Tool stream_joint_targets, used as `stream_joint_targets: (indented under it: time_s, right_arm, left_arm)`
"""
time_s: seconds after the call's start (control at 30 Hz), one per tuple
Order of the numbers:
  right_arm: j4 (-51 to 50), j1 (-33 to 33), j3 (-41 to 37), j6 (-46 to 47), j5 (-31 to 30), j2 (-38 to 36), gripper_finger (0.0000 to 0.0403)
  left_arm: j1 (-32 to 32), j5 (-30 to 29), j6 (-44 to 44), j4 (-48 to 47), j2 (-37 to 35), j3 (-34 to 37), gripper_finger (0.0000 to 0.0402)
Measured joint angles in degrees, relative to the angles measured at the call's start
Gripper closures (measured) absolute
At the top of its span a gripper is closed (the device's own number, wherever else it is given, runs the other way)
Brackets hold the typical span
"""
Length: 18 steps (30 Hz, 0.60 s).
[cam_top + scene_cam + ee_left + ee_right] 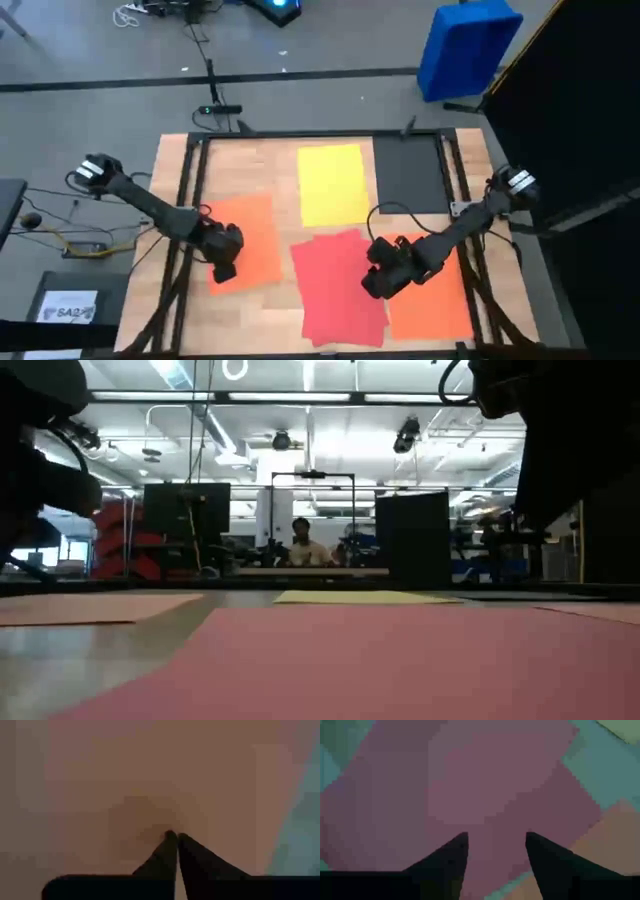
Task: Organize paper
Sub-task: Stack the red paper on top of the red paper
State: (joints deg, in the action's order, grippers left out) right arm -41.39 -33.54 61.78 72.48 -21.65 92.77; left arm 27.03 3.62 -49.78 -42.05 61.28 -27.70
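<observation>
Paper's going to be floppy, feather-light and flat to the wood, so I'd pinch at an edge or corner. Left orange sheet (245,238) lies under the left gripper (222,268), fingers pressed together on it. Right gripper (378,283), fingers apart, hovers over the red sheets (335,290). Yellow sheet (332,184) and dark sheet (410,174) lie at the table's (270,318) far side.

table (275,300): at least six paper sheets flat | far row: one sheet (332,184) at centre, another (410,175) just right of it | near row: left sheet (250,240), middle sheets (335,290), right sheet (435,295) | bin (467,45) on floor beyond far right corner
</observation>
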Motion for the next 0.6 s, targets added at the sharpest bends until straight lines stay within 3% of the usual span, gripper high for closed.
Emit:
stream_joint_targets:
  time_s: [0.13,0.33,0.6]
  right_arm:
    - [-1.39,0.04,0.00,-3.18,-0.04,0.00,0.0225]
    - [-4.08,0.35,-0.17,-11.68,6.44,0.19,0.0240]
    - [-4.05,2.87,-1.38,-18.46,15.39,3.72,0.0326]
  left_arm:
    - [0.07,-2.05,3.37,-0.05,0.02,-4.38,0.0401]
    - [-0.09,-9.73,14.04,12.67,1.88,-8.89,0.0401]
    - [-2.56,-6.66,24.00,26.22,19.97,-9.93,0.0401]
